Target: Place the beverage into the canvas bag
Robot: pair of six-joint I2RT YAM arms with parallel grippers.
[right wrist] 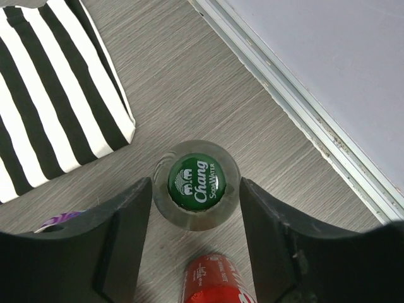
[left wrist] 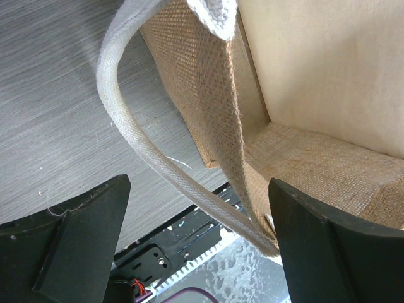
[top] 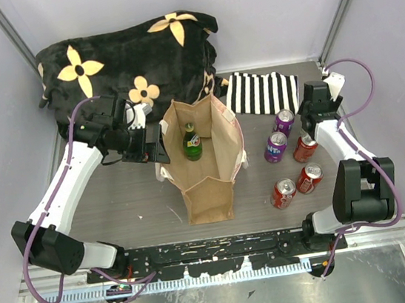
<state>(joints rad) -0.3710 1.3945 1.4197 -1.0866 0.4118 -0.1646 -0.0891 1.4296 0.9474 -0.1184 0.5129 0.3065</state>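
Observation:
The tan canvas bag (top: 206, 167) stands open mid-table with a green bottle (top: 191, 142) upright inside. My left gripper (top: 155, 144) is at the bag's left rim. In the left wrist view it (left wrist: 199, 184) is open wide, with the bag's white strap handle (left wrist: 154, 161) looping between the fingers and the bag wall (left wrist: 208, 82) just beyond. My right gripper (top: 315, 110) is at the right. In the right wrist view it (right wrist: 196, 189) is partly open, with its fingers on both sides of a glass Chang soda water bottle (right wrist: 197, 180) with a green cap, which stands on the table.
A black-and-white striped cloth (top: 262, 93) lies behind the cans. Two purple cans (top: 276, 146) and three red cans (top: 310, 177) stand right of the bag; one red can (right wrist: 214, 281) is just below the bottle. A black floral blanket (top: 126, 57) fills the back left. The side rail (right wrist: 303, 107) runs near.

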